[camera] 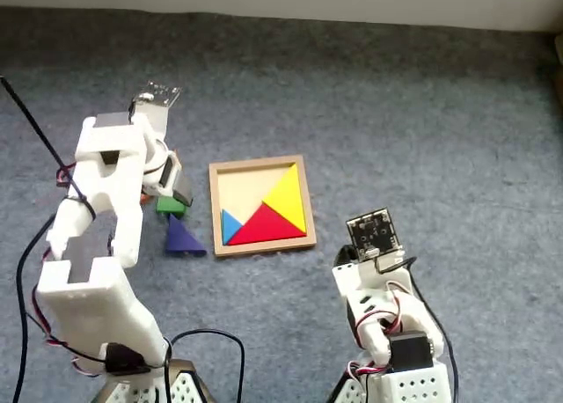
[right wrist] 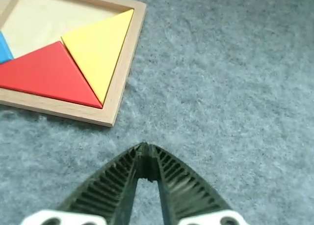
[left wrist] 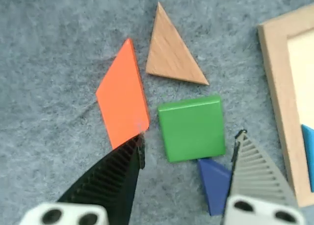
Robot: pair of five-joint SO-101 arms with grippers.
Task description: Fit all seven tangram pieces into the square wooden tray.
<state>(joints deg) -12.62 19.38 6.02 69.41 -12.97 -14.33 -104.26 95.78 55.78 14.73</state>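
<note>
1. Hovering over the green square wooden block, the left gripper has its jaws spread wider than the block. This loose block lies near the square wooden tray, off the side opposite the yellow triangle.
2. One fingertip sits at the edge of the orange parallelogram. The other is by the dark blue triangle, which seems to touch the green block. Closing here could pinch a neighbour or shove it away from the tray.
3. The plain pale-wood triangle lies off the same side of the tray, so a dragged block may scatter it too.
4. The tray holds the yellow triangle, a red triangle and a light blue piece. A block lowered tilted could catch the rim or ride onto these and unseat them.
5. The tray looks free to slide on the grey felt-covered table if nudged.
6. The right gripper, fingers pressed together on nothing, hangs near the tray's red-triangle side. An arm swinging across could strike it.
</note>
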